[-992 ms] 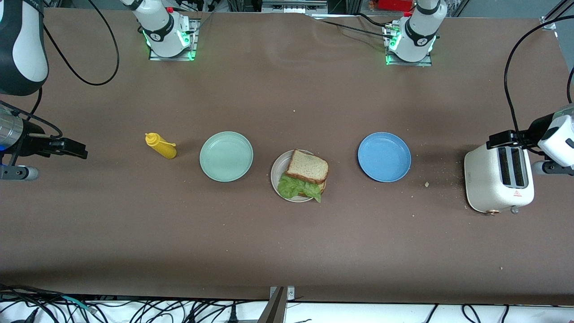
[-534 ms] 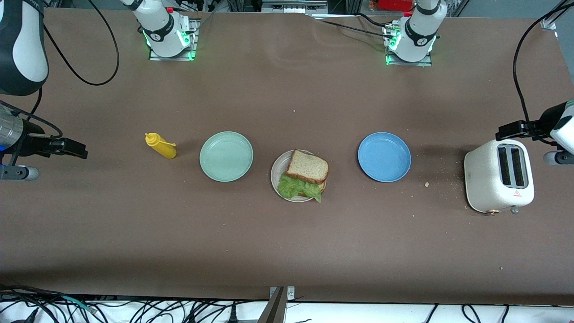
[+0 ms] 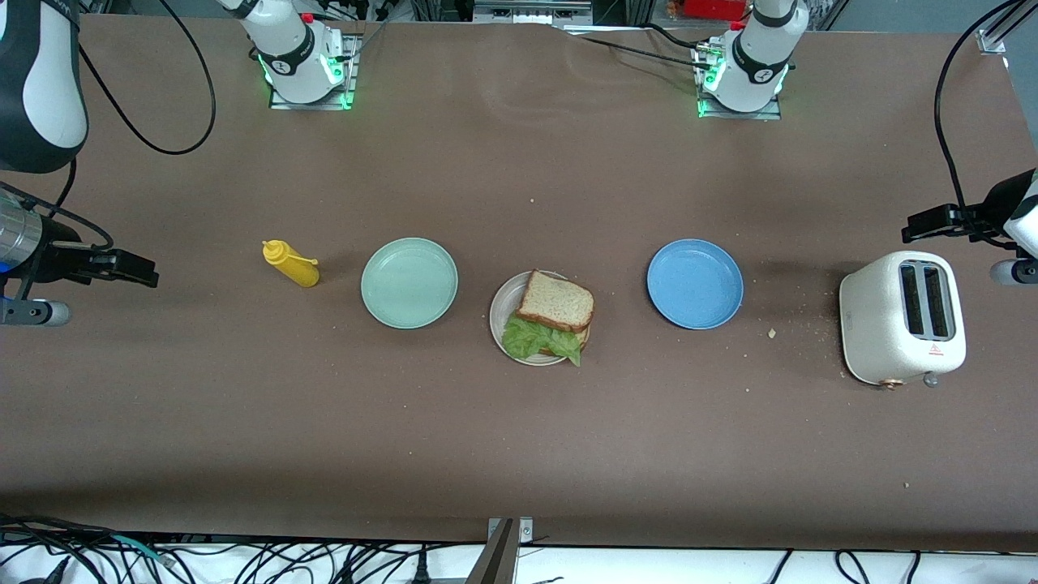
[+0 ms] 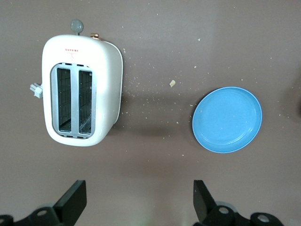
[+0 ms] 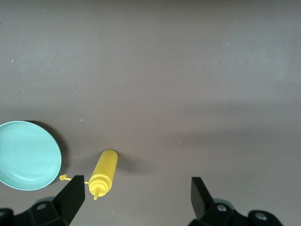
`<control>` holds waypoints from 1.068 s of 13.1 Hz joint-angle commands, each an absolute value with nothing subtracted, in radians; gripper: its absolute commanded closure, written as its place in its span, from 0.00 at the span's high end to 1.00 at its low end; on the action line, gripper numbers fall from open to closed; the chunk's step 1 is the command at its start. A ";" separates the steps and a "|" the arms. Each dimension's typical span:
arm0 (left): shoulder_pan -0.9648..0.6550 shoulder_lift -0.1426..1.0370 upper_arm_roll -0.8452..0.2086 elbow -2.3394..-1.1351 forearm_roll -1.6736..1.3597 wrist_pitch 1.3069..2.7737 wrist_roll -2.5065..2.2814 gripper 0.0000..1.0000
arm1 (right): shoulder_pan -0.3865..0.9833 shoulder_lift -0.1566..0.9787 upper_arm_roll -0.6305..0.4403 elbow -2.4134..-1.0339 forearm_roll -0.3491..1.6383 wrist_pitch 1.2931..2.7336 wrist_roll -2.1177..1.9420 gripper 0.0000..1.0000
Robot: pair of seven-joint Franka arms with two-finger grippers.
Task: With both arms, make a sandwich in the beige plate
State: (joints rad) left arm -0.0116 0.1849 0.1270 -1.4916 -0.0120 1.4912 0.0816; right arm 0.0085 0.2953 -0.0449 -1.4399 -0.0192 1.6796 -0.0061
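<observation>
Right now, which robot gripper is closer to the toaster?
Left. The left gripper hangs open high above the table beside the toaster. The right gripper waits open at the right arm's end of the table, past the yellow bottle.

Place: a robotics lab is showing here.
Evidence: two white robot arm bases (image 3: pixel 302 61) are glowing green at the frame's top; black cables (image 3: pixel 243 560) are tangling along the bottom edge; a brown-covered table (image 3: pixel 519 446) is filling the frame.

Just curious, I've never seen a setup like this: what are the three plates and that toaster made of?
The mint-green plate, blue plate and beige plate look like matte plastic or melamine: flat uniform colour, soft sheen. The toaster seems cream-painted metal or plastic, smooth, with metal slot grilles.
</observation>
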 commanded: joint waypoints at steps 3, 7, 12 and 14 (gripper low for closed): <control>-0.008 0.124 0.085 -1.486 0.011 1.479 0.040 1.00 | 0.006 0.265 -0.043 -1.473 -0.011 1.684 -0.020 1.00; -0.031 0.078 0.080 -1.497 0.017 1.479 0.038 1.00 | 0.006 0.265 -0.043 -1.473 -0.011 1.684 -0.017 1.00; -0.048 0.049 0.080 -1.508 0.018 1.436 0.038 1.00 | 0.008 0.265 -0.040 -1.471 -0.012 1.684 -0.015 1.00; -0.048 0.049 0.081 -1.522 0.020 1.436 0.037 1.00 | 0.008 0.265 -0.040 -1.471 -0.011 1.684 -0.018 1.00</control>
